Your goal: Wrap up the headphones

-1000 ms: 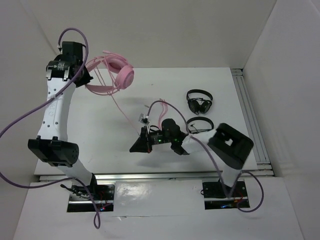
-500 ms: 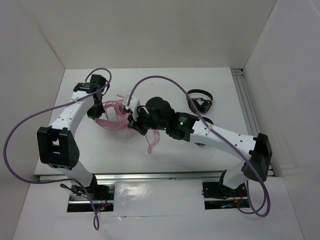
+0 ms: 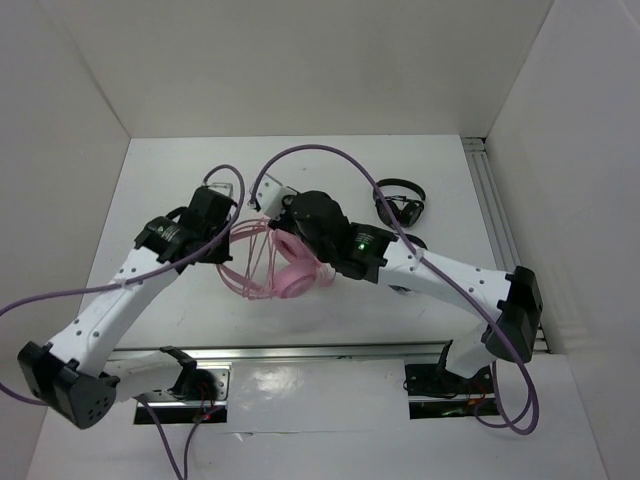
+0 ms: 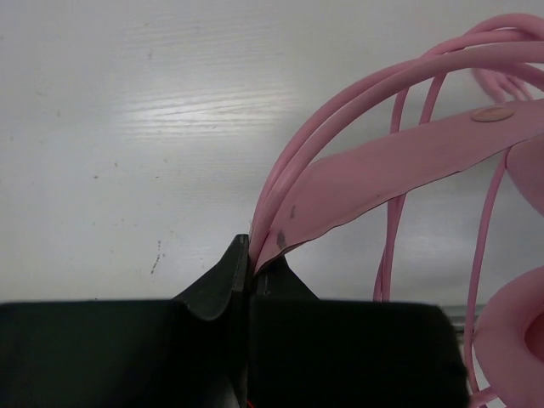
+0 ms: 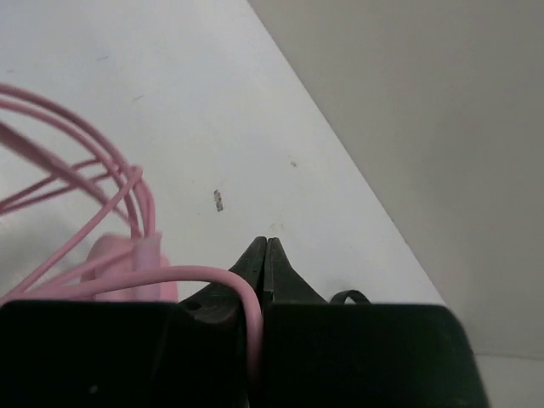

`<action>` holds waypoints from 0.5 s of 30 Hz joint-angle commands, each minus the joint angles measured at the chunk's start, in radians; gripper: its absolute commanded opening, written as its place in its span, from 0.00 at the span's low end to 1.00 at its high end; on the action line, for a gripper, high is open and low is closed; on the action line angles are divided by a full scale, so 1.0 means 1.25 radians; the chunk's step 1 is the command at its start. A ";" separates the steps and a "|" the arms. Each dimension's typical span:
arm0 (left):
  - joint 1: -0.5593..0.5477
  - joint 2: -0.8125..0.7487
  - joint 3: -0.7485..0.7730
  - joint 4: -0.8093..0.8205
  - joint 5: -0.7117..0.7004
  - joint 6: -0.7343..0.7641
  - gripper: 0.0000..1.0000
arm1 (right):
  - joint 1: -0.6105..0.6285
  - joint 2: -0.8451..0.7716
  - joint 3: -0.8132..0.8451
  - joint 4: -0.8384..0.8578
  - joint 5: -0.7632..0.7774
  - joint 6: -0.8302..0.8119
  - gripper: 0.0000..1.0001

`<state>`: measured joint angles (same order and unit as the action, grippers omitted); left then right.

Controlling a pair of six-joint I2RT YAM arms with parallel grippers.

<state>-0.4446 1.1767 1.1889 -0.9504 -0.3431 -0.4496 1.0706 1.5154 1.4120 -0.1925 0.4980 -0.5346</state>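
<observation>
Your left gripper (image 4: 252,259) is clamped on the headband (image 4: 408,161) of the large pink over-ear headphones (image 3: 296,277); your right gripper (image 5: 264,255) pinches their thin pink cord (image 5: 204,274).

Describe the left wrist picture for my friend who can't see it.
The left gripper is pinched shut on the headband strap and wires of the pink headphones. Its cord loops and part of an earcup show at right, against a white table.

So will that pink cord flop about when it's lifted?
Probably floppy: the cord bends in loose loops from the right gripper. Likely light, being so thin. The headband looks springier, holding its arc from the left gripper.
</observation>
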 commanded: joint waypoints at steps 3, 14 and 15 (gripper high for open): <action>-0.102 -0.087 0.002 -0.013 0.112 0.054 0.00 | -0.053 -0.059 -0.057 0.303 0.048 -0.048 0.11; -0.146 -0.151 0.246 -0.183 0.130 0.065 0.00 | -0.242 0.017 0.038 0.078 -0.557 0.184 0.07; -0.154 -0.151 0.300 -0.205 0.121 0.065 0.00 | -0.242 0.017 0.012 0.148 -0.671 0.211 0.07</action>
<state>-0.6220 1.0485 1.4174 -1.0969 -0.2382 -0.3977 0.7929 1.5406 1.4277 -0.1001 0.0135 -0.4034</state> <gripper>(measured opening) 0.094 0.076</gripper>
